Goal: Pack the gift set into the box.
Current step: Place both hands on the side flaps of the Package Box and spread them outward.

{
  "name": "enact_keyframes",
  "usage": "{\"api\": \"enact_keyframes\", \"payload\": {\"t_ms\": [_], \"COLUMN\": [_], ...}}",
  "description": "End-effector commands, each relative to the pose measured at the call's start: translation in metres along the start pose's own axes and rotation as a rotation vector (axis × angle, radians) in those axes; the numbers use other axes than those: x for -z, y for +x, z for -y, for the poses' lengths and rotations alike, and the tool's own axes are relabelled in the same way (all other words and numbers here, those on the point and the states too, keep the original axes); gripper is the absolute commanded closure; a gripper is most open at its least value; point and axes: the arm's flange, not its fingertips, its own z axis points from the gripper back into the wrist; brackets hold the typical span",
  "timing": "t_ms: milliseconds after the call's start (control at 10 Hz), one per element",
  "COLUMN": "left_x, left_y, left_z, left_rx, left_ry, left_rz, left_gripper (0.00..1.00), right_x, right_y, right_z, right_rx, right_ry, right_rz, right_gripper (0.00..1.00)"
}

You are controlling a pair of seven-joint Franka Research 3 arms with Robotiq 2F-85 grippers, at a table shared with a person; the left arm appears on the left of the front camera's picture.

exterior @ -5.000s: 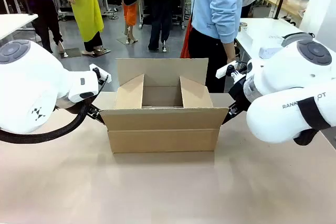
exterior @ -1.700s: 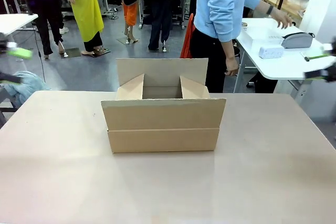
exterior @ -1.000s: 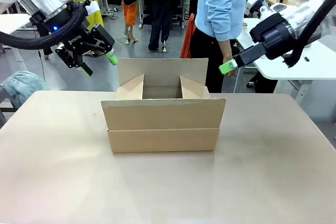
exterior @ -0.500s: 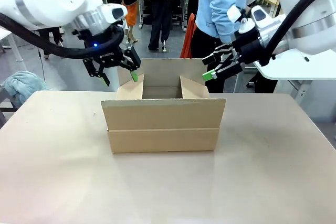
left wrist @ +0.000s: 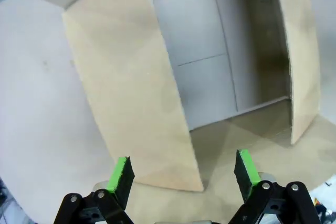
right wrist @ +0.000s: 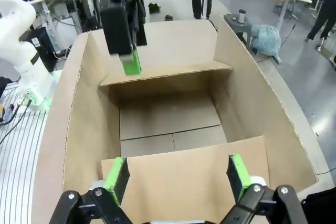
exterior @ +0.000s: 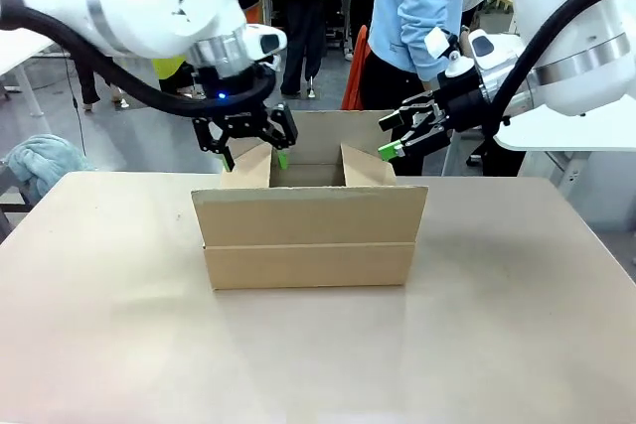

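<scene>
Both grippers at the open box [exterior: 308, 230]: left gripper [exterior: 256, 158] and right gripper [exterior: 390, 136] with jaws apart.
We logged the box mid-frame on the tan table [exterior: 318, 364], flaps raised. The left gripper hung over its upper left corner, jaws wide, the left side flap [left wrist: 136, 93] between its fingers. The right gripper, jaws equally wide, faced the right side flap [right wrist: 189, 174]. From the front the near flap [exterior: 310, 215] blocked the interior; the wrist views showed bare cardboard floor. A person in a light blue top [exterior: 417, 7] stood behind the box, and a teal cloth [exterior: 40, 161] showed at the left edge.

Right hand [right wrist: 177, 173] spread, in the air beside a flap [right wrist: 184, 163] of the box [right wrist: 168, 124].
</scene>
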Motion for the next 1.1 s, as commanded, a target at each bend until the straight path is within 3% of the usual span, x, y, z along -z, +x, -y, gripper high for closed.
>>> {"api": "enact_keyframes", "payload": {"t_ms": [0,500,1000], "left_x": [0.013,0.062,0.114], "left_y": [0.018,0.032,0.046], "left_z": [0.029,0.058,0.049], "left_rx": [-0.073,-0.259,-0.215], "left_ry": [0.133,0.303,0.469], "left_rz": [0.012,0.052,0.069], "left_gripper": [0.00,0.00,0.00], "right_x": [-0.003,-0.003,-0.003], "right_y": [0.003,0.003,0.003], "right_z": [-0.003,-0.003,-0.003], "right_rx": [-0.008,-0.008,-0.008], "right_ry": [-0.004,-0.004,-0.004], "right_rz": [-0.004,-0.004,-0.004], "right_gripper": [0.00,0.00,0.00]}}
